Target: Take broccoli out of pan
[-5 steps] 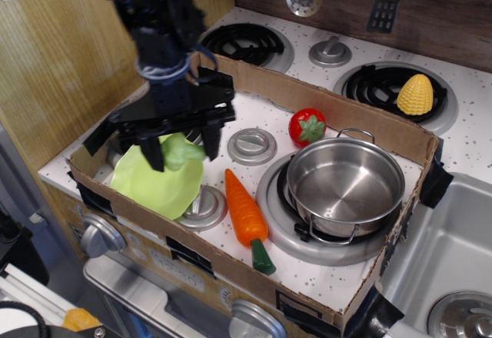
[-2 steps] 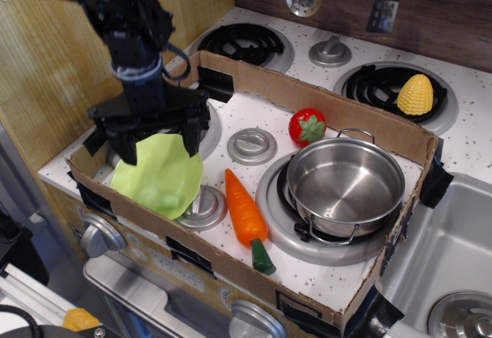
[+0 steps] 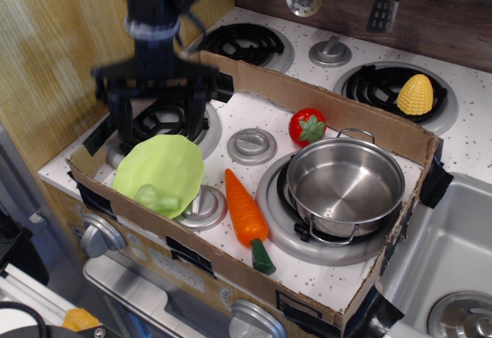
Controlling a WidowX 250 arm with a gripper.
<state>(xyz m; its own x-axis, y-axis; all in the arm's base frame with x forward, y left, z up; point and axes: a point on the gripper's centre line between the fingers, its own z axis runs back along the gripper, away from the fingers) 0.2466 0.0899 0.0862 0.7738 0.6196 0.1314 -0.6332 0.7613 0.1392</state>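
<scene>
over the counter's left side: the claw (image 3: 157,107) hangs above the black burner (image 3: 164,119), fingers spread wide and pointing down, nothing between them.
broccoli (image 3: 156,197): lying on its side on the near edge of the green plate (image 3: 165,165), close to the cardboard wall (image 3: 131,215); well apart from the claw and clear of it.
pan (image 3: 344,184): sits on the right burner disc, upright, inside bare and shiny; nothing in it.
task state: judged from how things lie, the broccoli is out of the pan and resting on the plate, so the job looks finished or nearly so.
other things: carrot (image 3: 247,217) lies just right of the plate, tomato (image 3: 307,127) just behind the pan, corn (image 3: 415,94) on the far right burner outside the box.
risk, plate: the plate tilts against a silver knob (image 3: 201,207); a nudge from the arm passing low could tip it and send the broccoli rolling off.
risk, broccoli: it sits at the plate's low rim, so little holds it from sliding onto the counter.
risk, wall: a sideways move at this height could catch the cardboard edge and drag the whole box.
</scene>
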